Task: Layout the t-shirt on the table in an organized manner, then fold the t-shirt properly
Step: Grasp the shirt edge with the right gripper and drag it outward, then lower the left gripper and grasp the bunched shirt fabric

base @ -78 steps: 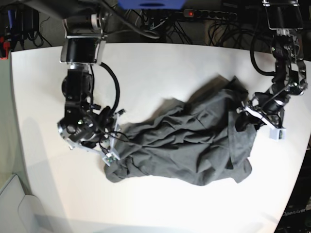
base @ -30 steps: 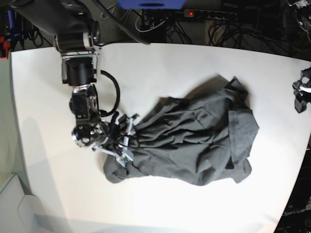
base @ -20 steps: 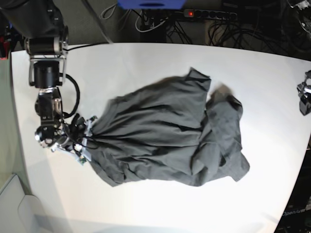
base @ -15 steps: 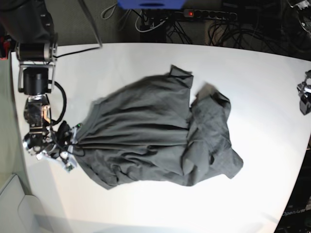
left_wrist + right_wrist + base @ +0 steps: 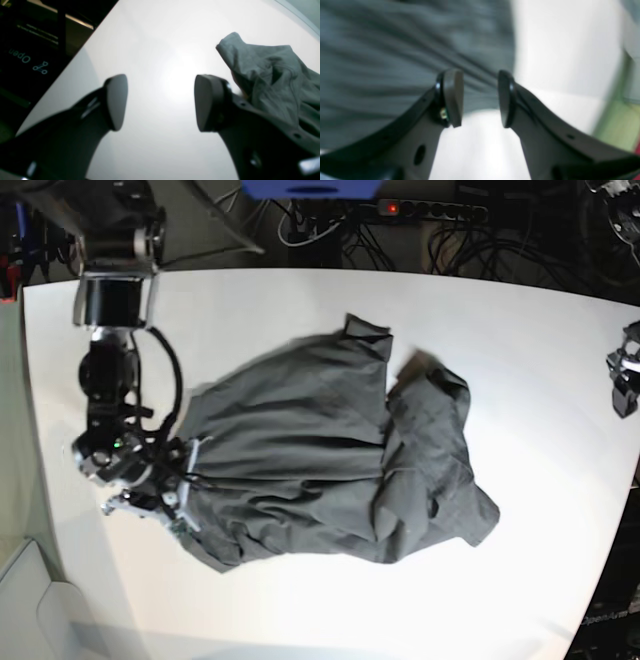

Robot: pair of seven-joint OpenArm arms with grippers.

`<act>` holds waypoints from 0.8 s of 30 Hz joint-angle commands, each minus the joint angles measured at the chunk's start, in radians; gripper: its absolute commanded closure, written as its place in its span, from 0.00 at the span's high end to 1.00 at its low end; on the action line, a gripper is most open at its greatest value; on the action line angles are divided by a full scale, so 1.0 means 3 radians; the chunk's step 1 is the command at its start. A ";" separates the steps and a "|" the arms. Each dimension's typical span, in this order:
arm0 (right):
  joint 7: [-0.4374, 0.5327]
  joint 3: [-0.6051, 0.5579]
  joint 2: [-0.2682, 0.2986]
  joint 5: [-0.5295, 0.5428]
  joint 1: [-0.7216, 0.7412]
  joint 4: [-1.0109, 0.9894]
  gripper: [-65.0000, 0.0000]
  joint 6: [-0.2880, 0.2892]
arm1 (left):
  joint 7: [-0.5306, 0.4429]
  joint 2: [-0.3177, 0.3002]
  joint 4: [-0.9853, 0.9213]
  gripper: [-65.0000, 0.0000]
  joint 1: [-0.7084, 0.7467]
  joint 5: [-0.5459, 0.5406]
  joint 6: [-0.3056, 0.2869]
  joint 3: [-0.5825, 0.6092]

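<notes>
"Open" on dark panel

The base view looks straight down on the large white matte table; only the right wrist view sits low, close to the crumpled dark-grey cloth t-shirt.

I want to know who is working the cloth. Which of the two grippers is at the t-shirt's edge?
The right gripper, at the t-shirt; the left gripper sits apart at the table edge.
</notes>
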 commanded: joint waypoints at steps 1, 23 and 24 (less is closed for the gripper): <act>-0.0002 0.0018 -0.0042 -0.0002 0.0034 0.0191 0.32 -0.0013 | -0.0077 -0.0061 0.0056 0.62 -0.0017 -0.0044 -0.0023 -0.0024; -0.0064 0.0039 0.0454 -0.0012 -0.0432 -0.0259 0.32 -0.0036 | -0.0082 -0.0056 0.0051 0.62 -0.0017 -0.0049 -0.0023 -0.0024; -0.0048 0.0039 0.0531 -0.0012 -0.0417 -0.0330 0.32 -0.0185 | -0.0082 -0.0051 0.0056 0.62 -0.0017 -0.0054 -0.0023 -0.0024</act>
